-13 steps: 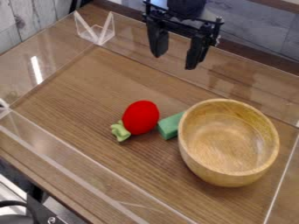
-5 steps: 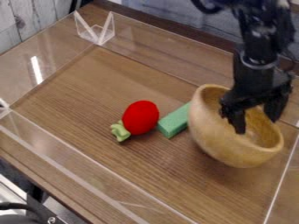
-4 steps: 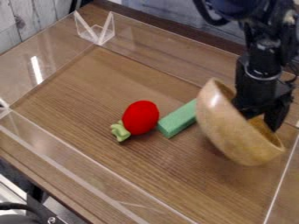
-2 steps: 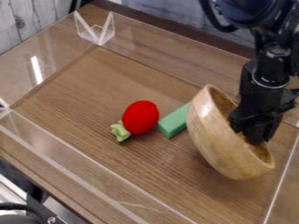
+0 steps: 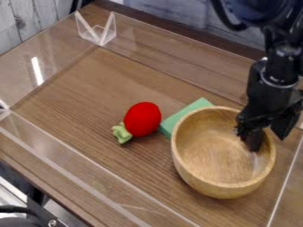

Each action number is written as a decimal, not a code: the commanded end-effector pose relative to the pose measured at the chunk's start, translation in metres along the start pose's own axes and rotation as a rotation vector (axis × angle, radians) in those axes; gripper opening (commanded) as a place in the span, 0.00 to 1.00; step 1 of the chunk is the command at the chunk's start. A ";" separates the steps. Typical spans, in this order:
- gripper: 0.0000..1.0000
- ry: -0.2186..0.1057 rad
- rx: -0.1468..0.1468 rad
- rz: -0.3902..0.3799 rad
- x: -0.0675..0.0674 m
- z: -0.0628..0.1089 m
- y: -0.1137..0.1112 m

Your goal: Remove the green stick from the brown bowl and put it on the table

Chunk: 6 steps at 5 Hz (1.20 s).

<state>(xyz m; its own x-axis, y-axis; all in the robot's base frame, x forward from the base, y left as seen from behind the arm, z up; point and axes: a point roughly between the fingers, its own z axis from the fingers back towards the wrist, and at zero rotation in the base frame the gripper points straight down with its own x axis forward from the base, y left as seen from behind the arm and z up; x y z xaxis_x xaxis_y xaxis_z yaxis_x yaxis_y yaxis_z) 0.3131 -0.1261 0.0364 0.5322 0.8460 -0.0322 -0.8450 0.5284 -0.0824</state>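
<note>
The brown bowl (image 5: 204,180) sits upright on the table (image 5: 83,93) at the right front. Nothing lies inside it. The green stick (image 5: 186,115) lies flat on the table just outside the bowl's far-left rim, which hides part of its side. My gripper (image 5: 263,136) hangs over the right side of the bowl, its dark fingers (image 5: 246,131) spread apart and reaching down at the rim. It is open and holds nothing.
A red round toy (image 5: 142,118) with a pale green stub (image 5: 120,134) lies left of the green stick. Low clear acrylic walls (image 5: 95,27) edge the tabletop, and the bowl stands close to the right wall.
The bowl was tipped up on its side under the gripper. It has dropped back flat and sits a little further left, now covering part of the stick's side. The gripper stayed at the right rim.
</note>
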 end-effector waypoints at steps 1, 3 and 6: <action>1.00 -0.017 -0.066 0.046 0.018 0.010 -0.013; 1.00 -0.005 -0.098 -0.004 0.034 0.035 -0.011; 1.00 -0.042 -0.134 0.070 0.015 0.029 -0.017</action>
<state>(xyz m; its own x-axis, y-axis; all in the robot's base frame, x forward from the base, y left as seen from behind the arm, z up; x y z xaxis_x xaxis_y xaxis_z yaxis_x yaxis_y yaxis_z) 0.3201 -0.1176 0.0343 0.4717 0.8815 -0.0208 -0.8772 0.4668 -0.1123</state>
